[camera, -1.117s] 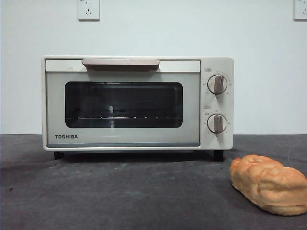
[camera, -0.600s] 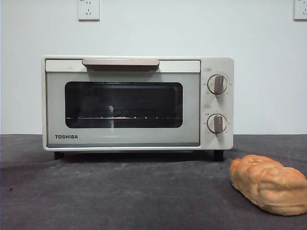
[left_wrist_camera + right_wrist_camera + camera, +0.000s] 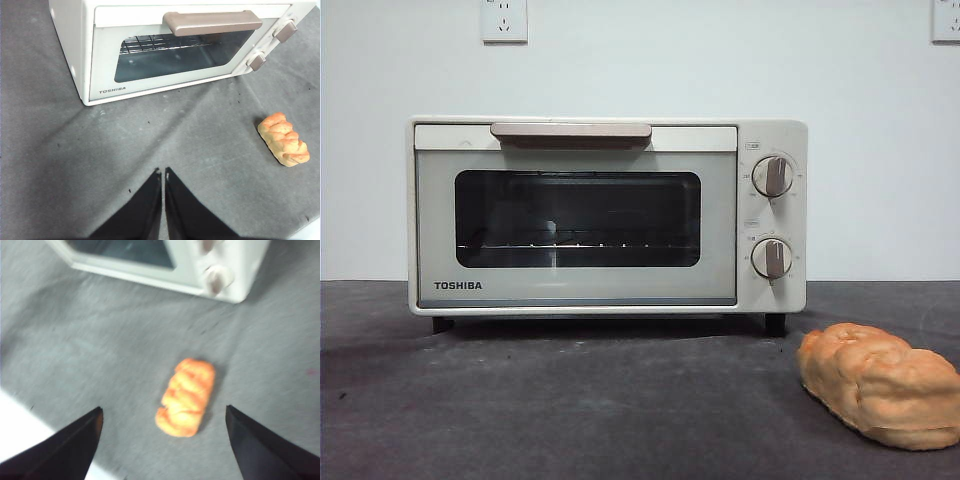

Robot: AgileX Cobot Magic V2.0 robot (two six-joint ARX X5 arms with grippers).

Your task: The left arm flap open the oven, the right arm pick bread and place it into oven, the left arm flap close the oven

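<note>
front view gives me the oven (image 3: 608, 215) square on, its door shut, the beige bar handle (image 3: 571, 132) along the top of the door and the two round knobs (image 3: 772, 216) stacked on the panel beside the door. through the dark glass i can see the wire rack (image 3: 570, 243) inside. the oven stands on a dark grey cloth-covered table (image 3: 570, 400). the bread (image 3: 882, 383) lies on that cloth, out in front of the oven and off past its knob end, well apart from it, nothing touching it. from the left wrist view i see the left gripper (image 3: 163, 173) with its jaws pressed nearly together, just a thin slit between them, holding nothing, hanging over the cloth in front of the oven's door, well apart from it. from the right wrist view, which is blurred, the right gripper (image 3: 164, 415) is spread wide above the bread, one jaw on each side, not touching it. two wall sockets (image 3: 504, 19) sit on the white wall behind the oven.
</note>
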